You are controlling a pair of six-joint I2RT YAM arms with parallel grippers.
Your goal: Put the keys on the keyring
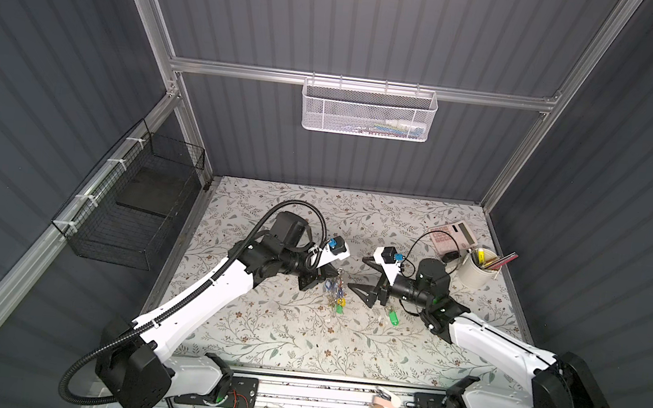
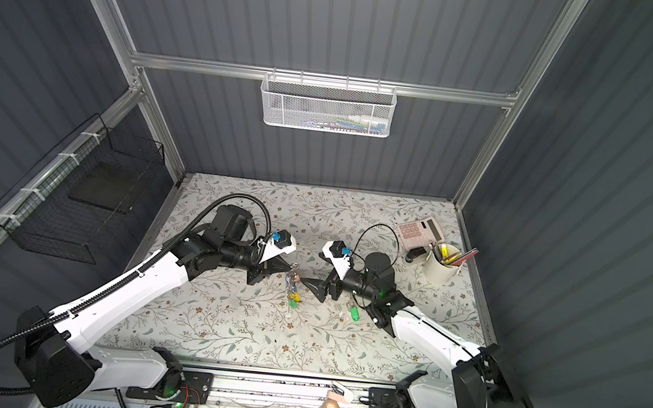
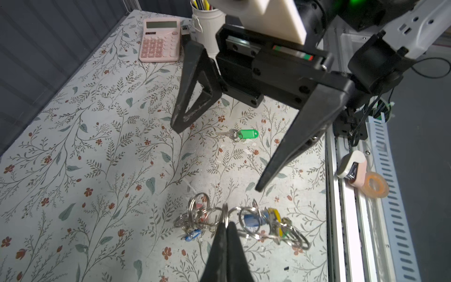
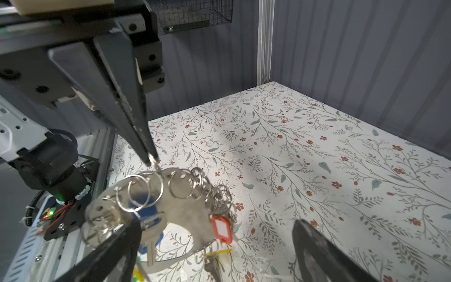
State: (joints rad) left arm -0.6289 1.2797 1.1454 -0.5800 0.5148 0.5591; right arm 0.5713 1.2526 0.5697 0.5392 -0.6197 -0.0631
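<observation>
well, the left gripper (image 1: pixel 335 273) pinches shut on the keyring (image 1: pixel 332 288), a flat grey metal crescent bristling with wire rings, the right gripper (image 1: pixel 356 272) gapes empty, and the glossy green-tagged keys (image 1: pixel 392 317) lie on the floral table (image 1: pixel 280 334), four o'clock of that ring.

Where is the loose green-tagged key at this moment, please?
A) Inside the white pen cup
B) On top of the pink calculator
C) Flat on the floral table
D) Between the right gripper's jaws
C: the green-tagged key lies flat on the table, clear of the open, empty right gripper; the shut left gripper pinches only the keyring.
</observation>
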